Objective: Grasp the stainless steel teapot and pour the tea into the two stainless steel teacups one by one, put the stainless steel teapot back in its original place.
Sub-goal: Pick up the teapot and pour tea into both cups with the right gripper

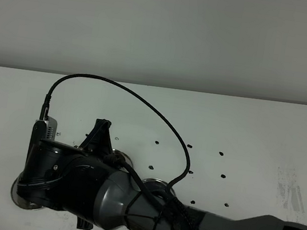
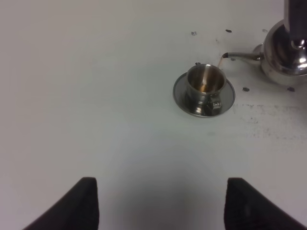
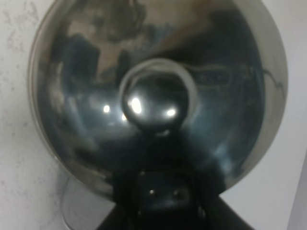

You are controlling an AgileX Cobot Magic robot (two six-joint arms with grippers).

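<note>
The stainless steel teapot [image 2: 288,55] is tipped just beside a teacup [image 2: 205,79] on its saucer [image 2: 180,93]. A thin stream of tea falls from the spout [image 2: 240,56] into the cup. The right jaws are closed on the pot. A gentle tilt suits this pour, with the spout tip over the cup's mouth, stopping short of the brim. The left jaws, fingertips [image 2: 86,203] wide apart, hold nothing. From above, the right arm [image 1: 129,198] hides the near middle and right of the desk [image 1: 254,136]. The second cup cannot be made out.

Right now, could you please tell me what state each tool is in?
Left tool: open, empty.
Right tool: closed on the stainless steel teapot.
</note>
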